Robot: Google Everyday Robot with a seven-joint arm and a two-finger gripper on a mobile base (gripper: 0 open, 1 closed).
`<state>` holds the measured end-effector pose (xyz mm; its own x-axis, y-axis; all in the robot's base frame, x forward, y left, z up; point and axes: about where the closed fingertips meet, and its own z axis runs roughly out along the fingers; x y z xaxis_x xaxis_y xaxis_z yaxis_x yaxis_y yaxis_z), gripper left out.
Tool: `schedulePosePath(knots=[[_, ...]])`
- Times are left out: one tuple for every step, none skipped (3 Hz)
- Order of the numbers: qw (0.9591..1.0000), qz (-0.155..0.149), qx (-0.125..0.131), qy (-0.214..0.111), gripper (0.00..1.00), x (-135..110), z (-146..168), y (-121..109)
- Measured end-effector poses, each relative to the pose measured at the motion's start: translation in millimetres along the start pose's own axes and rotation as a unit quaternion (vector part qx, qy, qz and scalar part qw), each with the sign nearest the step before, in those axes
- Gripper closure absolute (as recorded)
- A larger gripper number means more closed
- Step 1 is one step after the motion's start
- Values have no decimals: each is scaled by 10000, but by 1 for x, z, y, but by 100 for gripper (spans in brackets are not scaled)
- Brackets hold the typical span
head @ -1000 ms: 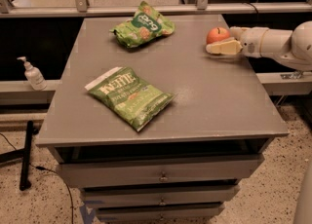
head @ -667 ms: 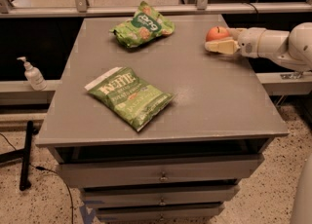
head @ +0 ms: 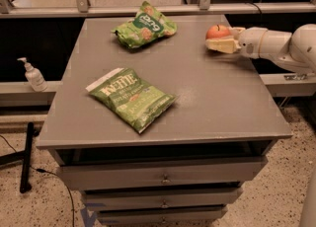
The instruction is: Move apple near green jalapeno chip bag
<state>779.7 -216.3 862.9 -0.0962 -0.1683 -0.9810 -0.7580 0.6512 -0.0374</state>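
The gripper (head: 217,41) is at the far right corner of the gray table (head: 212,97). It comes in from the right on a white arm (head: 276,46). It is clamped on the apple (head: 218,30). One pale finger (head: 220,46) shows in front of the apple, low down. The red apple pokes up above it.

The apple is near the right edge of the table, at the back. It is well apart from the green jalapeno chip bag (head: 132,97). That bag lies flat near the front left of the table, with its white end pointing to the left.

Next to a second ago, the apple and the gripper sit a tiny bit more to the left and a tiny bit higher. It is a very small move. The two bags are in the same spots as before.

The other green bag (head: 144,25) lies at the back of the table. A soap bottle (head: 33,75) stands on a low shelf to the left of the table.
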Motion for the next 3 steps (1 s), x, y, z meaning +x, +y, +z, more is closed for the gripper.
schedulePosePath(knots=[[9997,-26,-175,-185,99,-13,-1,19],[9985,-77,-385,-375,100,-34,-9,47],[9956,-111,-741,-555,100,-61,-16,95]])
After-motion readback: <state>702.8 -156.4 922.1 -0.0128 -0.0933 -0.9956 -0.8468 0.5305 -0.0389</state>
